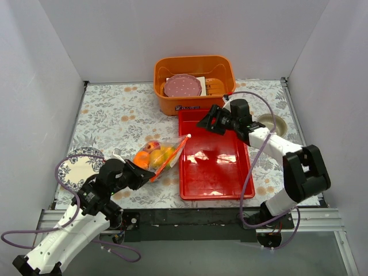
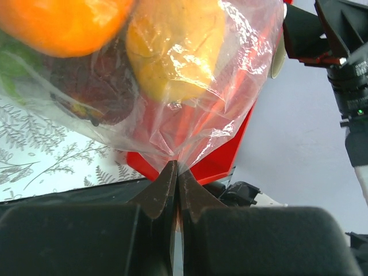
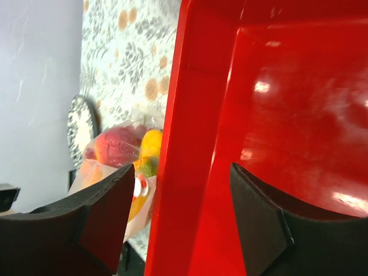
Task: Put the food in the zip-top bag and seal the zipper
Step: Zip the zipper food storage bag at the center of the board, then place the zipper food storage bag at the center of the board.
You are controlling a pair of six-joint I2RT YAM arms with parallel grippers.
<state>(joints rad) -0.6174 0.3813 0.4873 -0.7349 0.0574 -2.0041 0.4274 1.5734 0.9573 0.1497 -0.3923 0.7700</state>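
The clear zip-top bag [image 1: 156, 156] lies on the flowered cloth just left of the red tray, with the food inside it: an orange [image 2: 63, 23], a yellow mango [image 2: 172, 49] and a dark-red piece [image 2: 95, 83]. Its orange-red zipper [image 1: 172, 156] runs along the edge next to the tray. My left gripper [image 1: 144, 173] is shut on the bag's near edge; its fingertips [image 2: 167, 178] pinch the clear plastic. My right gripper [image 1: 207, 122] is open and empty over the tray's far left corner, and its view shows the bag [image 3: 123, 152] beyond the tray wall.
The red tray [image 1: 215, 167] lies in the middle right. An orange basket [image 1: 224, 69] with a pink plate [image 1: 183, 86] stands at the back. A blue patterned plate [image 1: 77, 167] lies at the left and a small bowl [image 1: 272, 123] at the right.
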